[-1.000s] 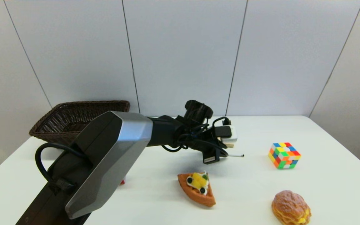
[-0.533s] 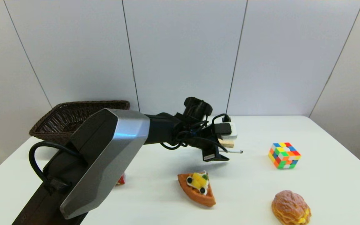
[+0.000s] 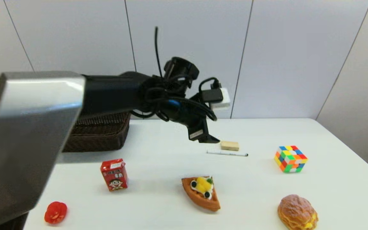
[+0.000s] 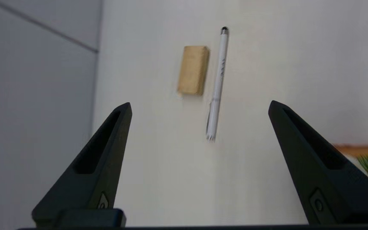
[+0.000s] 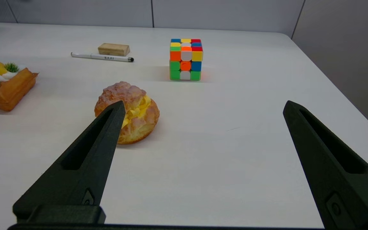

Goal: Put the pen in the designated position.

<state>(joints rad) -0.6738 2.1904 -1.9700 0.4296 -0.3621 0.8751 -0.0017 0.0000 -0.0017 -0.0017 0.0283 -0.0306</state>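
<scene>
The pen (image 3: 227,153) lies flat on bare white tabletop, just in front of a small wooden block (image 3: 229,145) and parallel to it, dark tip toward the cube. My left gripper (image 3: 208,139) hangs open in the air above and to the left of the pen, holding nothing. In the left wrist view the pen (image 4: 217,83) and block (image 4: 193,70) lie beyond the spread left gripper (image 4: 200,107). My right gripper (image 5: 203,105) is open and empty low over the table's right side; the pen (image 5: 102,57) shows far off in its view.
A colour cube (image 3: 290,158) stands right of the pen. A waffle slice (image 3: 201,192) and a cream puff (image 3: 297,212) lie nearer the front. A red milk carton (image 3: 114,174), a small red object (image 3: 55,212) and the wicker basket (image 3: 99,131) are on the left.
My left arm has risen and pulled back to the left, away from the pen. The pen now lies released on the table; the carton and red object have come into view.
</scene>
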